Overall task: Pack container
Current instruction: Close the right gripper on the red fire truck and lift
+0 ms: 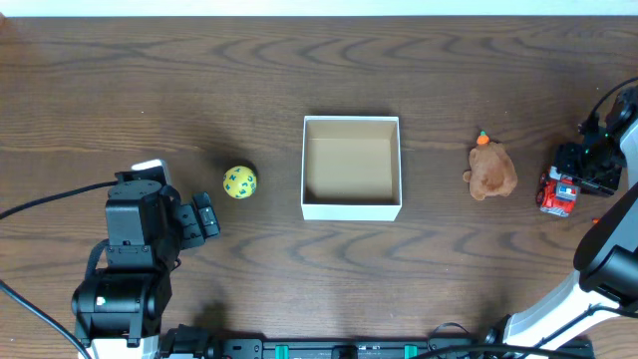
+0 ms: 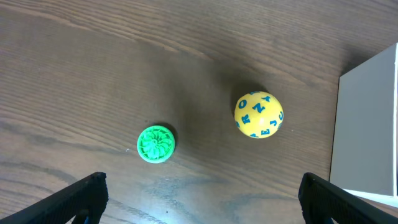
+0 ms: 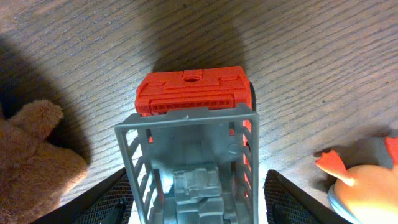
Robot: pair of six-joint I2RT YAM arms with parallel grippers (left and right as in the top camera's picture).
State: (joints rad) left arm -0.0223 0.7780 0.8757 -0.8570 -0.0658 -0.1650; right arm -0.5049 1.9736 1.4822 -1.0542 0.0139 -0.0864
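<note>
The container [image 1: 351, 210], a square white-walled box with a tan inside, sits empty at the table's middle; its wall shows in the left wrist view [image 2: 367, 124]. A yellow ball with blue letters [image 1: 239, 182] [image 2: 259, 114] lies left of it. A green round toy [image 2: 155, 144] lies near the ball. My left gripper [image 1: 206, 217] [image 2: 202, 202] is open and empty, short of both. A red and grey toy truck [image 1: 558, 194] [image 3: 193, 143] lies at the far right. My right gripper [image 1: 573, 178] [image 3: 199, 205] is open, its fingers straddling the truck.
A brown plush toy [image 1: 490, 172] [image 3: 31, 155] lies between the container and the truck, with a small orange piece [image 1: 482, 139] at its top. An orange and white toy [image 3: 367, 180] lies just right of the truck.
</note>
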